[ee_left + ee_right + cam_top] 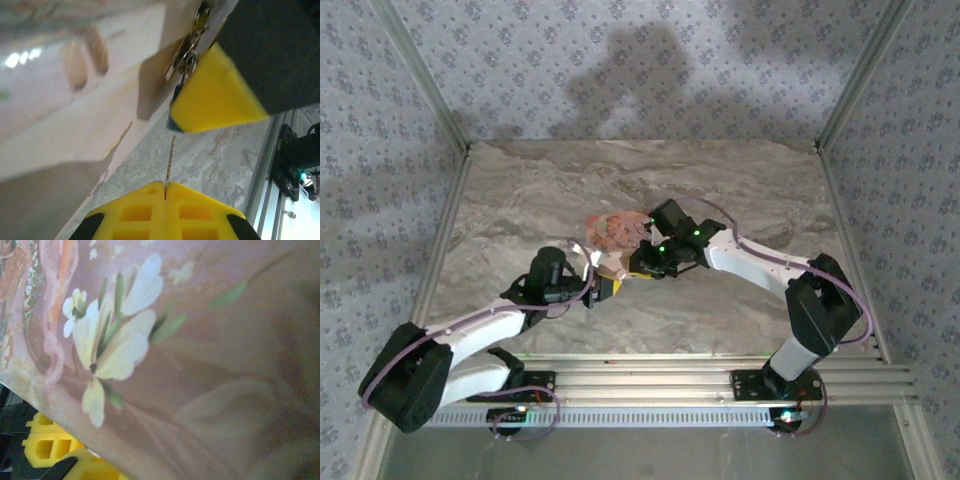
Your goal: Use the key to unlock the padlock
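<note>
Pinching the key (pixel 170 160), left fingers (pixel 140 210) sit clamped together, its tip just below the blue padlock (pixel 175 121) beside the right fingers (pixel 215 95), whose state I cannot tell; key not inserted yet, turning left.

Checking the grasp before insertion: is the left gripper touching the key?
Touching: the left wrist view shows the left gripper shut on the key.

Box (pixel 200 340) showing pink, printed with white petals and green leaves. Padlock (pixel 174 123) showing blue; key (pixel 170 162) showing dull brassy brown. Left gripper (pixel 165 189) showing yellow tips. Table (pixel 720 180) showing grey-beige marbling.
</note>
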